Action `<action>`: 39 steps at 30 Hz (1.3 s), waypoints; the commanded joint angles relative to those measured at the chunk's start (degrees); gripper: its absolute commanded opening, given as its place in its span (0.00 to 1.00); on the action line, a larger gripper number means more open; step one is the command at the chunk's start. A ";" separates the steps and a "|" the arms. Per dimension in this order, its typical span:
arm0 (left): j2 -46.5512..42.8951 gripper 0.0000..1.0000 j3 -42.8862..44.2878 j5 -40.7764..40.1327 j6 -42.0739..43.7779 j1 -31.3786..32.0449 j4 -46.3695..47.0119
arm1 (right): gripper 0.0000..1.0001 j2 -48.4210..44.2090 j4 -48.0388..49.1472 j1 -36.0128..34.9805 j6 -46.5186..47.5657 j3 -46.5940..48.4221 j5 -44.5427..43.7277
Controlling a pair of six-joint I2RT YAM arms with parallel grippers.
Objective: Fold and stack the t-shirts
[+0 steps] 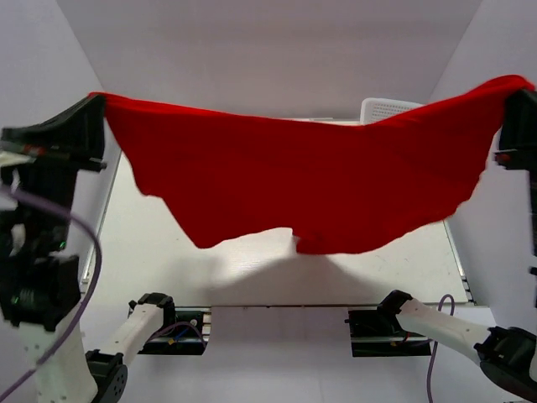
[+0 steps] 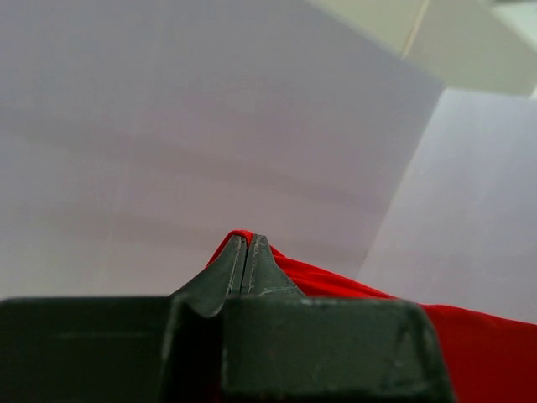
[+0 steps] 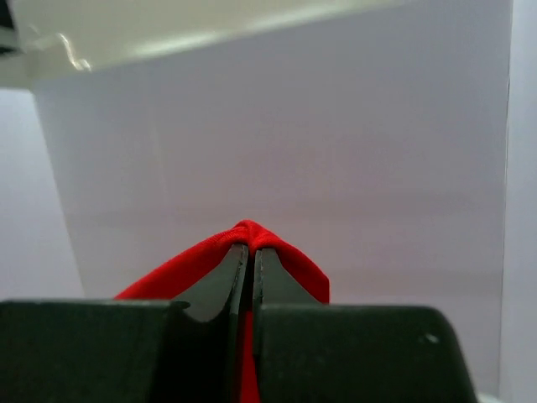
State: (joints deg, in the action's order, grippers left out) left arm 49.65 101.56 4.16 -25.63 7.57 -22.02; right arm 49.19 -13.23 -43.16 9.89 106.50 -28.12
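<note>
A red t-shirt (image 1: 319, 176) hangs stretched high above the table between both arms, sagging in the middle, its lower edge clear of the tabletop. My left gripper (image 1: 99, 99) is shut on its left corner; in the left wrist view the fingers (image 2: 247, 252) pinch the red cloth (image 2: 352, 290). My right gripper (image 1: 513, 88) is shut on the right corner; in the right wrist view the closed fingers (image 3: 250, 252) have red cloth (image 3: 193, 260) folded over their tips.
A white perforated basket (image 1: 388, 108) stands at the far right of the white table (image 1: 168, 252), mostly hidden behind the shirt. White walls enclose the table on the left, right and back. The arm bases (image 1: 164, 319) sit at the near edge.
</note>
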 commanded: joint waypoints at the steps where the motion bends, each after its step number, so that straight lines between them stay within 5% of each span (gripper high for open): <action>1: -1.57 0.00 3.82 -0.03 2.25 -0.45 -4.26 | 0.00 0.11 0.13 0.00 3.99 3.63 6.41; 8: 0.35 0.00 3.91 2.35 1.19 -0.98 -4.26 | 0.00 4.16 6.72 -0.17 9.44 2.49 0.62; 13: 6.42 0.00 0.75 -1.17 1.19 -0.98 -5.31 | 0.00 9.68 23.93 0.09 18.91 -8.73 -13.88; 18: 11.87 0.00 -12.24 -11.26 -0.65 -0.98 -3.91 | 0.00 20.75 39.41 2.28 24.65 -18.86 -19.69; 25: 28.81 0.00 -23.07 -25.69 -5.13 -1.50 0.22 | 0.00 40.97 29.42 13.00 6.12 -17.39 -13.65; 32: 59.04 0.00 -10.43 -22.63 -3.38 -3.97 4.53 | 0.00 70.38 20.63 19.16 -2.60 -7.28 -0.57; 39: 73.82 0.00 -0.14 -18.67 2.24 -5.20 10.50 | 0.00 82.73 15.26 21.45 -7.69 5.64 7.81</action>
State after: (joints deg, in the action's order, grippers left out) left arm 124.44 96.47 -15.84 -26.26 2.96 -16.43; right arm 133.29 1.61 -22.11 5.93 105.78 -25.28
